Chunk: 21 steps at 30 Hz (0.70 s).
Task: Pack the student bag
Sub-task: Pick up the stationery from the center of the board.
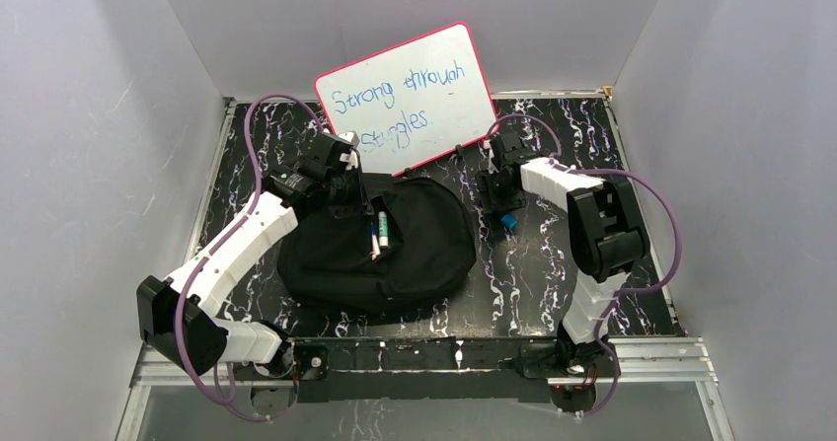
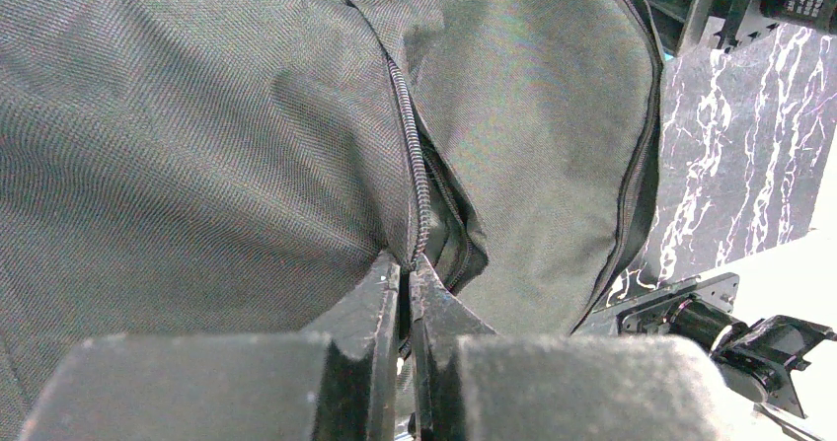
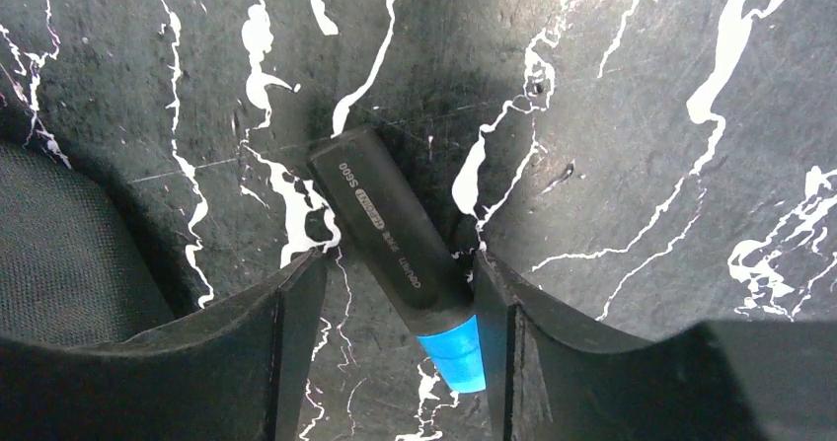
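Note:
The student bag, a black fabric backpack, lies in the middle of the table with its top pocket gaping. Two markers stick out of that opening. My left gripper is at the back end of the pocket opening. In the left wrist view it is shut on the zipper edge of the bag. My right gripper points down at the table, just right of the bag. A black marker with a blue cap lies between its open jaws, touching the right finger.
A pink-framed whiteboard with blue writing leans against the back wall, behind the bag. The bag's fabric sits close to the left of the right gripper. White walls enclose the black marbled table on three sides.

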Each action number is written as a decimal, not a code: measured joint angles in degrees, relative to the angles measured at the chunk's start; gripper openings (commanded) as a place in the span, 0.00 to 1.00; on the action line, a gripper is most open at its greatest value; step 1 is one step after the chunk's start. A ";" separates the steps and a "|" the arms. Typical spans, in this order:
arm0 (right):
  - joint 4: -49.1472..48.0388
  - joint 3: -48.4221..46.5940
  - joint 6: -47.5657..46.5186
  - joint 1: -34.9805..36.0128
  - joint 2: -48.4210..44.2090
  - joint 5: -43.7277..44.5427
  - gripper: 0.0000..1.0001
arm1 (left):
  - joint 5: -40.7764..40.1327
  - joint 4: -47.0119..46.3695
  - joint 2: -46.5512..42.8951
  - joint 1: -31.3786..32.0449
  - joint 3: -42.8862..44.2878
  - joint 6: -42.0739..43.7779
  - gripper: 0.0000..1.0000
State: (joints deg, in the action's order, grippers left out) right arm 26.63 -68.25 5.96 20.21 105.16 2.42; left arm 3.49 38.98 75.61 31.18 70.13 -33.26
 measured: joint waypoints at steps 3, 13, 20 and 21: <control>0.26 -1.07 -0.42 -0.02 0.92 -1.01 0.53 | -0.02 0.00 0.00 0.00 0.00 0.00 0.00; 0.39 -1.31 -0.48 -0.55 1.18 -1.31 0.19 | -0.02 0.02 0.00 0.00 0.00 -0.07 0.00; 0.57 -0.57 1.55 -0.37 -0.04 1.90 0.01 | -0.02 0.02 0.00 0.00 0.00 -0.22 0.00; 0.87 -0.35 1.86 -0.37 -0.68 2.29 0.00 | 0.00 0.00 0.00 0.00 0.00 -0.22 0.00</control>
State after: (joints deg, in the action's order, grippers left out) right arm 27.51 -68.60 7.81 19.84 104.49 4.71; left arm 3.49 38.98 75.61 31.18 70.13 -33.47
